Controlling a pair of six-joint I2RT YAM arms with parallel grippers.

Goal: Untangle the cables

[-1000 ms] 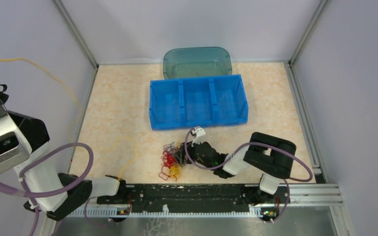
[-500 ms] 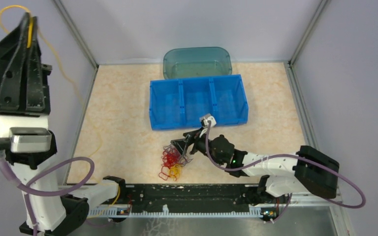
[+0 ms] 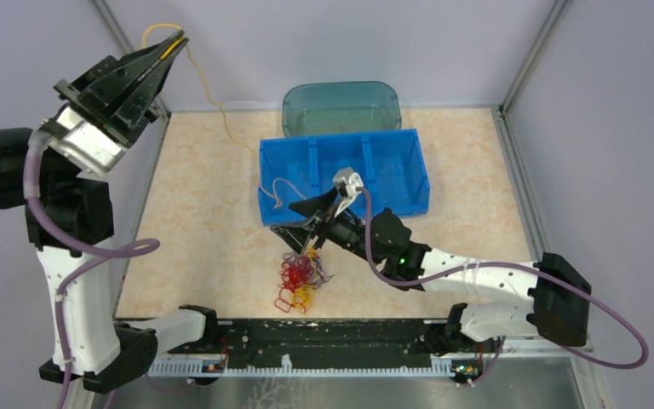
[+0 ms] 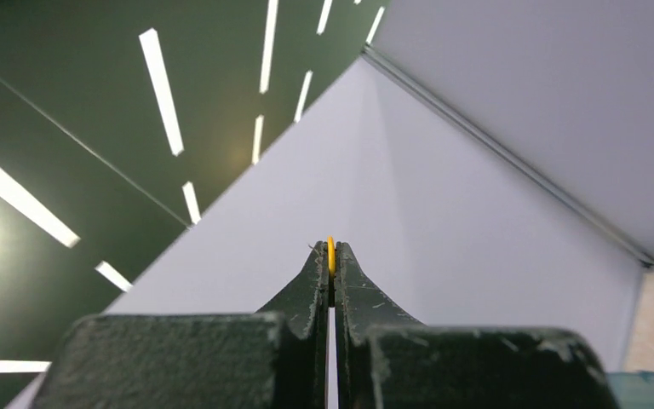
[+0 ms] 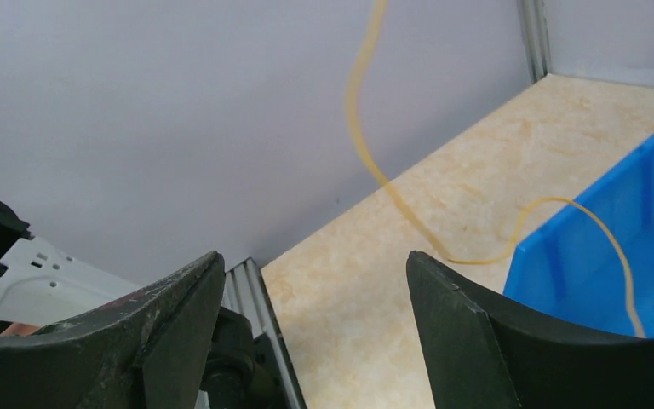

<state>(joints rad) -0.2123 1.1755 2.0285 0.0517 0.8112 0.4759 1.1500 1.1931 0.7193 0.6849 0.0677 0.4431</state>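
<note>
Right pincer [image 3: 294, 220] spread apart, raised well above the clump of cables [image 3: 298, 277] on the table [image 3: 204, 213], in front of the blue bin [image 3: 392, 204]. Left pincer [image 3: 179, 38] raised high at far left, clamped on a yellow cable [image 3: 209, 89] trailing down to that bin's left end.

White arms [image 3: 72, 290], black joints [image 3: 0, 166], looping lavender cables [image 3: 102, 251].

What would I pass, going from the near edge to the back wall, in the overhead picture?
black rail → clump of cables → blue bin → teal tub
</note>
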